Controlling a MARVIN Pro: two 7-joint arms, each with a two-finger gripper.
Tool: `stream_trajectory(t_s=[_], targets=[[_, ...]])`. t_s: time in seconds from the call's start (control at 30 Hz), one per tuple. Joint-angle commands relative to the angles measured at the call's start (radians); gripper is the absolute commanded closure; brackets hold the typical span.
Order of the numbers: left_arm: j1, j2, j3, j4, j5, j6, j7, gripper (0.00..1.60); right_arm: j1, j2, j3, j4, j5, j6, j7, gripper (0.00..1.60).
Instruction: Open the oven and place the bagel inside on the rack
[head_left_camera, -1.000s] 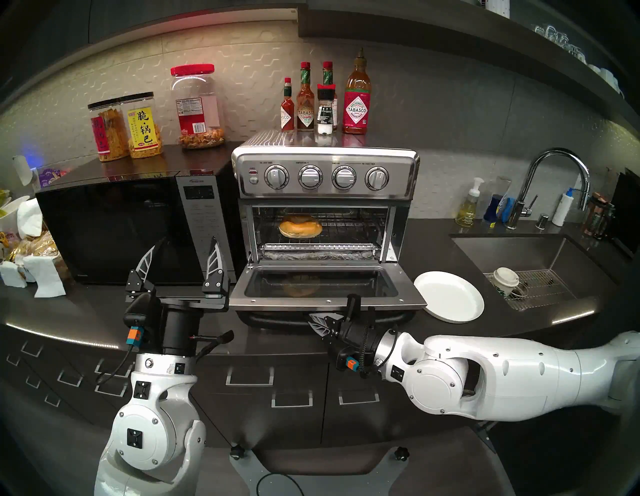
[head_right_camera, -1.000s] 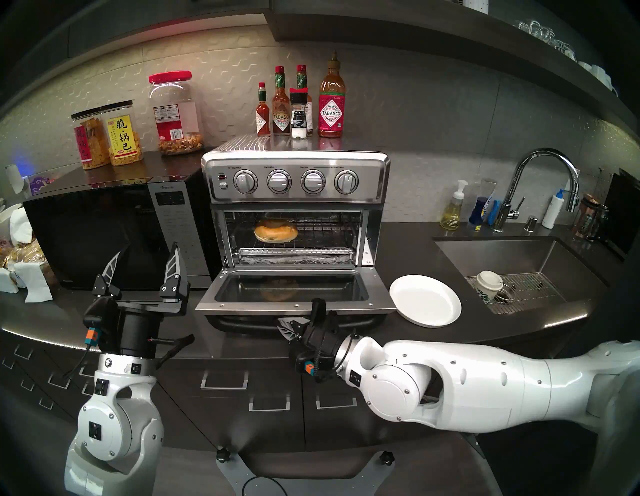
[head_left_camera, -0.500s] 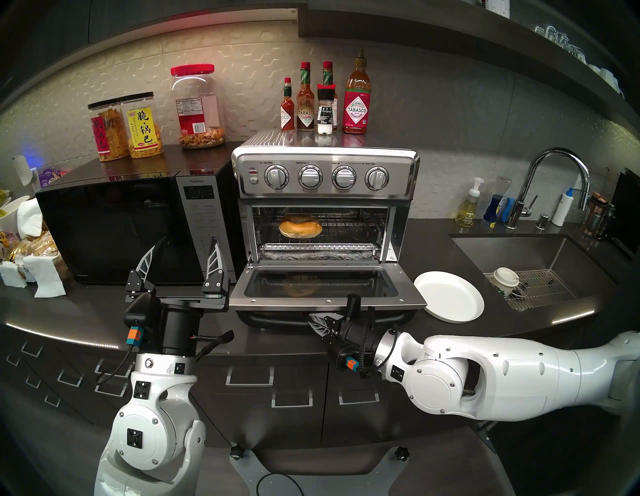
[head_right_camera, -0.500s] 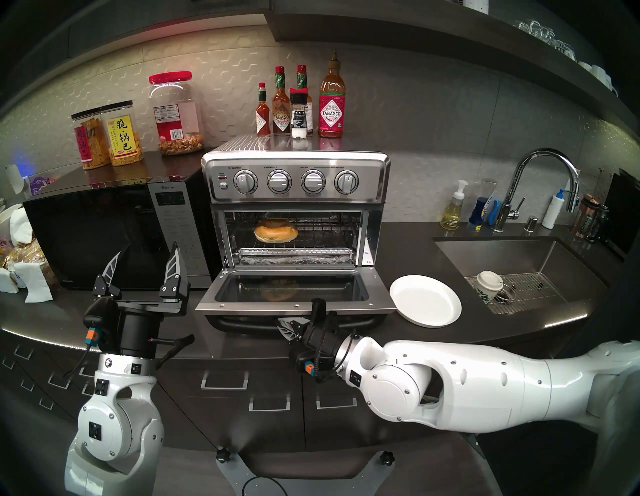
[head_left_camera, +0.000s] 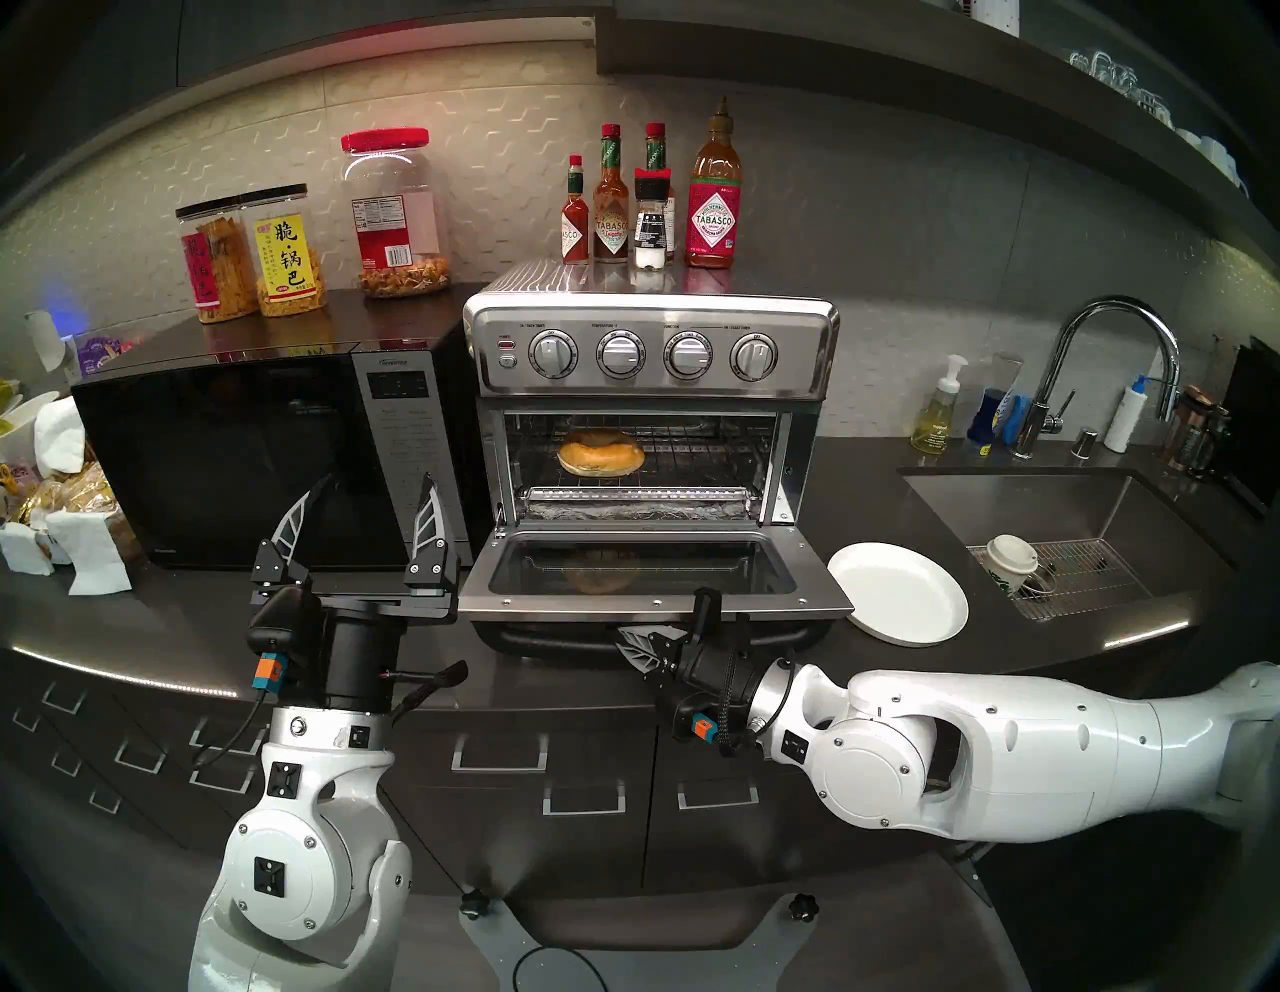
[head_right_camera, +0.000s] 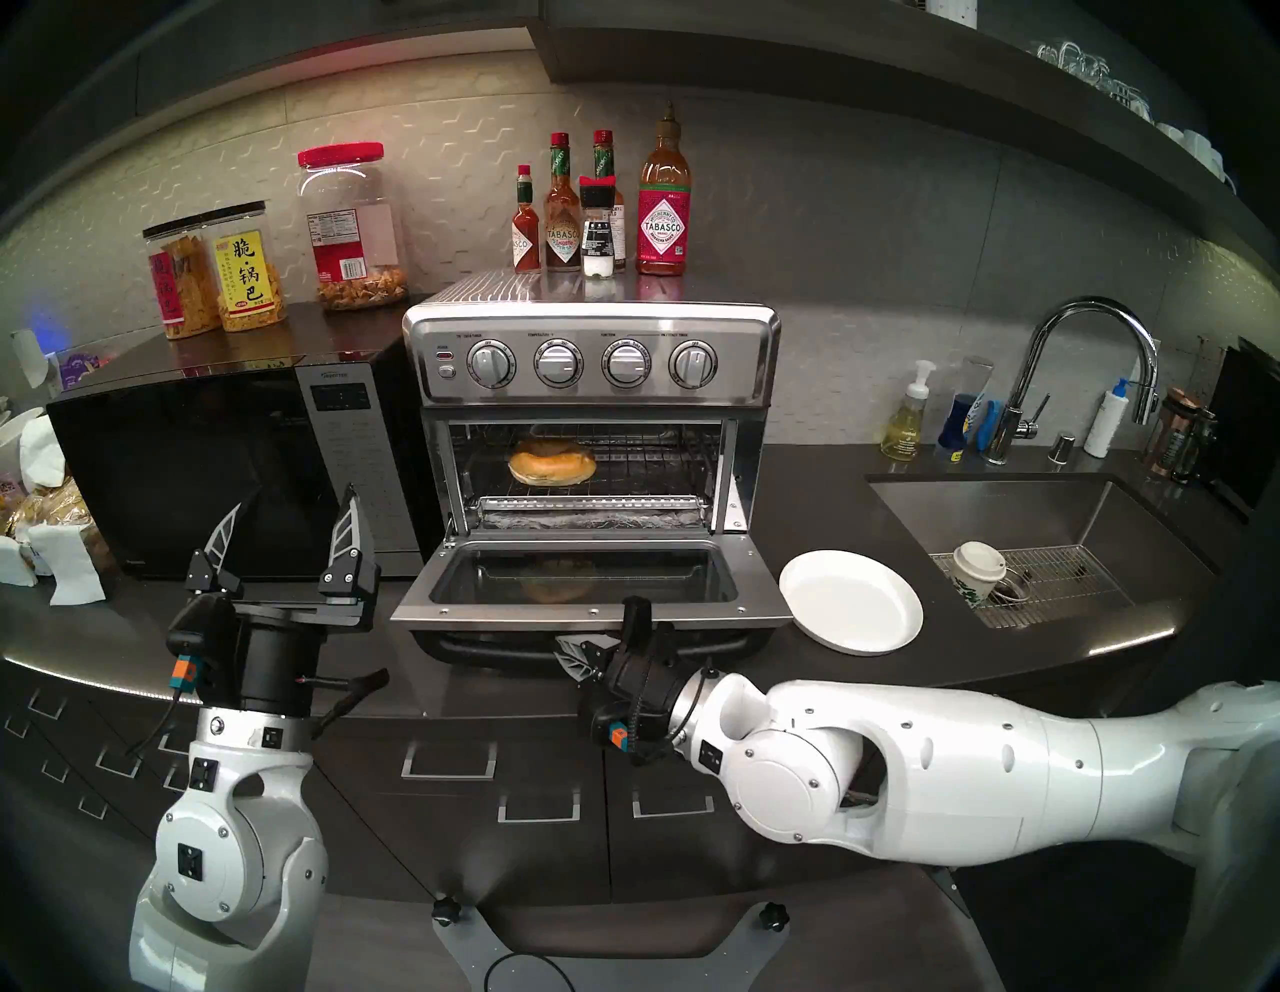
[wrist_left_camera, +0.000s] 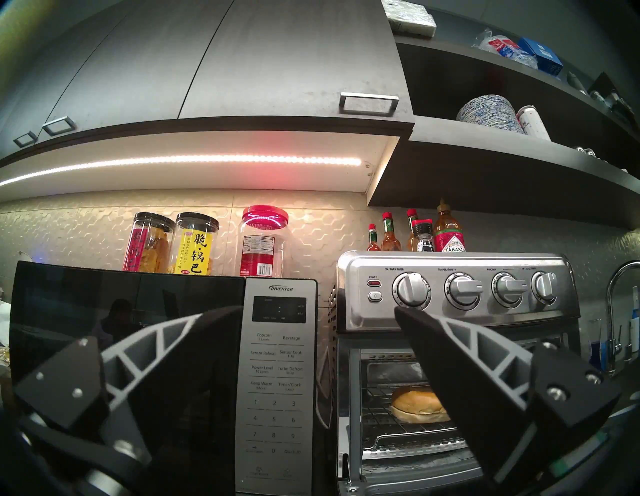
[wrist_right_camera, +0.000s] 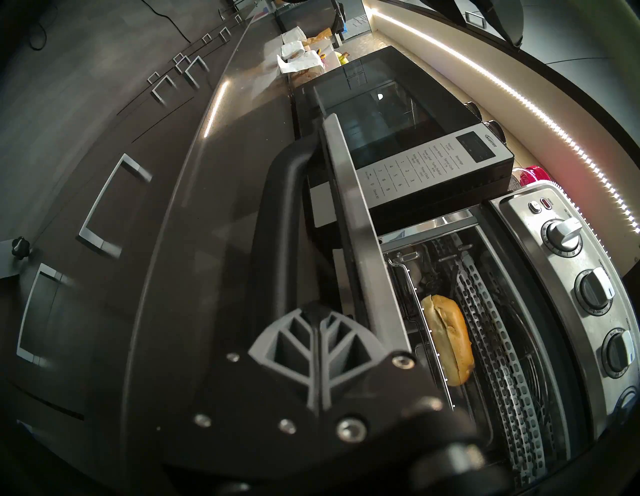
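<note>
Though the boxy stainless-steel toaster oven stands beside the black microwave with its glass drop-down door lying fully open and flat, neither arm is at work inside it. The thin silver wire rack spans the cavity, and the round golden-brown bagel rests on it, left of centre. The white plate right of the door is bare. Right gripper: fingers pressed together, empty, just under the door's front edge by the black bar handle. Left gripper: fingers spread apart, empty, raised before the microwave. Judged: placing looks done; next calls only for drawing the arms clear without knocking the door.
</note>
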Motion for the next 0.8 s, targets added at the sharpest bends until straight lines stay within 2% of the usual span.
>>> stream_trajectory(t_s=[0.0,0.77], targets=[[0.002,0.001,0.0,-0.023,0.001,-0.001,-0.001,0.0,0.023,-0.003,0.026,-0.004,0.001,0.001,-0.01,1.6],[0.002,0.001,0.0,-0.023,0.001,-0.001,-0.001,0.0,0.023,-0.003,0.026,-0.004,0.001,0.001,-0.01,1.6]])
